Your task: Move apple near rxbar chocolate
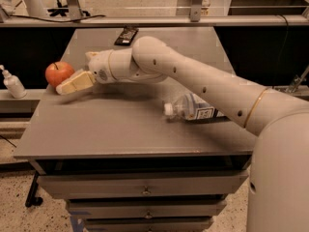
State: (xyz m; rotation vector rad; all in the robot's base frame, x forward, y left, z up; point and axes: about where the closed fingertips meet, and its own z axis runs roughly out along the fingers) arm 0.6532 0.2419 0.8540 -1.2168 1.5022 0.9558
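Note:
The red-orange apple (pixel 58 73) sits at the left edge of the grey table (pixel 120 124). The rxbar chocolate (pixel 126 35), a flat dark bar, lies at the far middle of the table. My gripper (pixel 65 87) reaches left from the white arm and its cream fingers (pixel 76 82) sit right in front of the apple, touching or nearly touching its lower right side. It holds nothing that I can see.
A clear plastic bottle (pixel 193 111) with a white-and-blue label lies on its side at the right of the table, partly under my arm. A white pump bottle (pixel 12 82) stands on a ledge left of the table. Drawers are below the tabletop.

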